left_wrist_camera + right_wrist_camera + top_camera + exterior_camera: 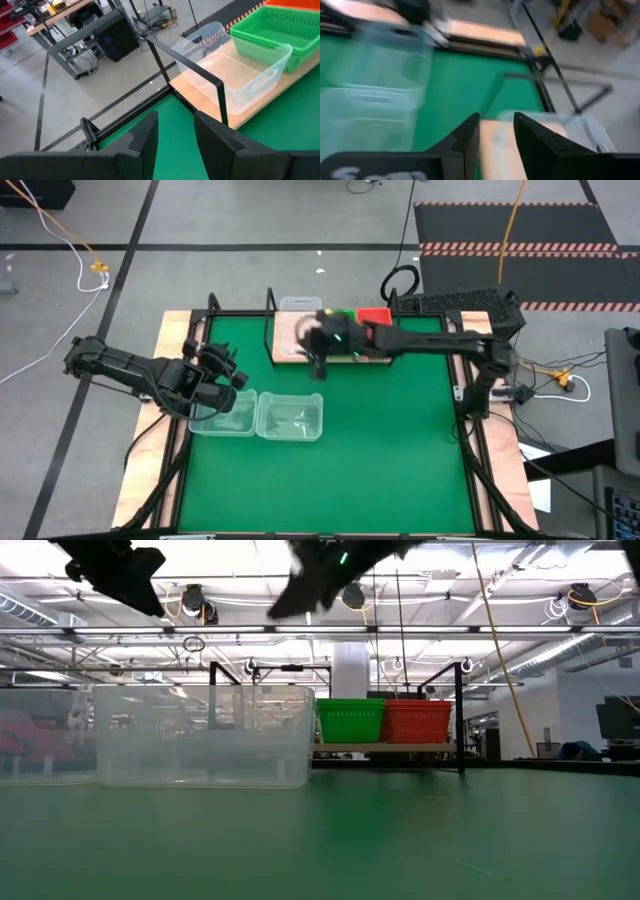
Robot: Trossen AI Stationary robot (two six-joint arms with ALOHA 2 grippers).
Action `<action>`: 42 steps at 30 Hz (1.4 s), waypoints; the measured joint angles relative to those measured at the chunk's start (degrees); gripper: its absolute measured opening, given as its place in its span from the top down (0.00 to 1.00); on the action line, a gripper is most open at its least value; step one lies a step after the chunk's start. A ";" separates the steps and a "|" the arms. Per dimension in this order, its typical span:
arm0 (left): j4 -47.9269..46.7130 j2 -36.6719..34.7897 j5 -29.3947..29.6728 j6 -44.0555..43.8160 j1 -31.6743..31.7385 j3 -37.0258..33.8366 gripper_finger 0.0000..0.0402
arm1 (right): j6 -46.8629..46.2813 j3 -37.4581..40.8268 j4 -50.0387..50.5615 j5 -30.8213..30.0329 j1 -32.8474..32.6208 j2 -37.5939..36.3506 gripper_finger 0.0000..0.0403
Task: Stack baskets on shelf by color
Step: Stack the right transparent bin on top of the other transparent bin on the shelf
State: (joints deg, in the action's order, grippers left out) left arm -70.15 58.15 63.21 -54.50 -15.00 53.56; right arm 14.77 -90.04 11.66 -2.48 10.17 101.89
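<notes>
Light-wood plank shelf (290, 352) at tabletop far edge carries clear plastic basket (227, 70), green slotted basket (350, 720), red slotted basket (418, 720); each pile's count unclear. Two clear baskets (289, 417) and (222, 413) remain near tabletop left edge, unstacked. Right pincer (318, 368) above shelf front edge, fingers narrowly parted, empty. Left pincer (222, 370) above left clear basket, narrowly parted, empty.

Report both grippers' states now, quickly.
Left gripper: open, holding nothing, above the clear baskets on the mat.
Right gripper: open, empty, over the shelf.

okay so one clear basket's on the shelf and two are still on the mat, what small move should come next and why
Probably swing the right claw from above the shelf toward the nearer clear basket on the mat: its fingers are apart and hold nothing.
</notes>
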 joint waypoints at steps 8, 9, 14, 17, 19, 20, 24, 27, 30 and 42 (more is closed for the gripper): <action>0.14 1.76 -1.47 -2.36 -0.02 0.00 0.68 | -2.26 27.08 -16.53 16.11 -11.27 -17.92 0.75; 0.15 2.38 -1.49 -3.21 -0.02 0.00 0.68 | -3.87 31.72 -22.90 20.54 -12.25 -19.05 0.75; 4.24 6.63 -1.69 -7.09 -0.02 0.01 0.68 | -7.43 49.45 -52.57 25.03 -17.41 -21.18 0.75; 8.75 9.21 -3.86 -4.66 -0.02 0.02 0.68 | -6.33 53.38 -57.79 24.47 -19.17 -21.41 0.75; 10.35 10.86 -6.79 -4.78 -0.18 0.02 0.68 | -6.28 53.77 -56.05 21.89 -19.95 -21.38 0.75; 10.83 11.79 -7.68 -5.62 -0.44 0.02 0.68 | -5.97 53.77 -54.66 20.63 -20.26 -21.40 0.75; 10.98 14.98 -7.90 -8.76 -0.87 0.04 0.68 | -1.44 53.79 -49.12 16.04 -21.20 -21.37 0.75; 11.47 15.89 -9.00 -10.24 -0.85 0.02 0.68 | 2.26 53.79 -46.83 11.58 -21.37 -21.36 0.75; 13.96 15.82 -9.71 -10.75 -0.85 0.02 0.68 | 4.54 53.79 -45.48 9.77 -21.19 -21.36 0.75; 19.80 15.25 -9.83 -6.84 -1.22 0.02 0.68 | 19.85 53.79 -44.67 9.90 -20.55 -19.90 0.75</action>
State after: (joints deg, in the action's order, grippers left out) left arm -50.36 73.41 53.38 -61.34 -16.23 53.58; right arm 34.62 -36.25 -33.01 7.42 -10.38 81.99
